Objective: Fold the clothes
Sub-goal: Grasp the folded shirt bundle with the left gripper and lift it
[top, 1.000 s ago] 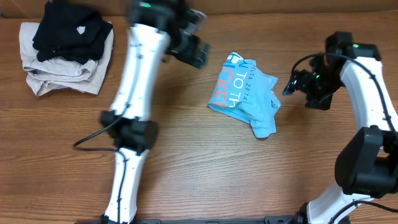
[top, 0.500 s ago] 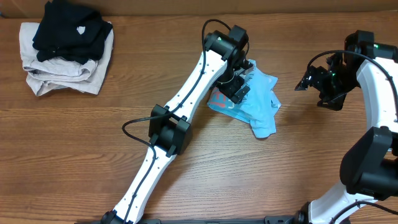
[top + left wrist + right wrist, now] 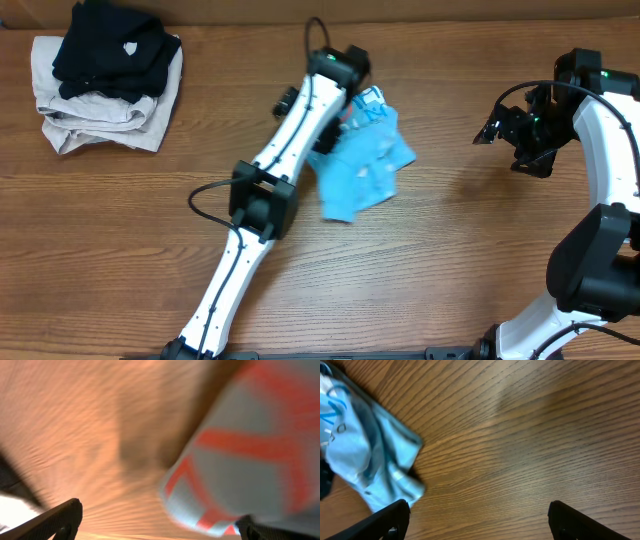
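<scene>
Fig. My left end effector [image 3: 160, 515] (view blurred): fingers spread, blue shirt [image 3: 250, 445] just ahead. My right end effector [image 3: 478, 506]: likewise spread, shirt ahead-left.

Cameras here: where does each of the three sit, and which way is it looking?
Overhead: fixed above, looking straight down on the brown wooden table, white left arm, white right arm, crumpled light blue T-shirt.
Left wrist: on the left arm, facing down, blurred; dark left-gripper fingers show at bottom corners.
Right wrist: on the right arm, facing down; dark right-gripper fingers show likewise.
Shared: all three show the T-shirt and table.
</scene>
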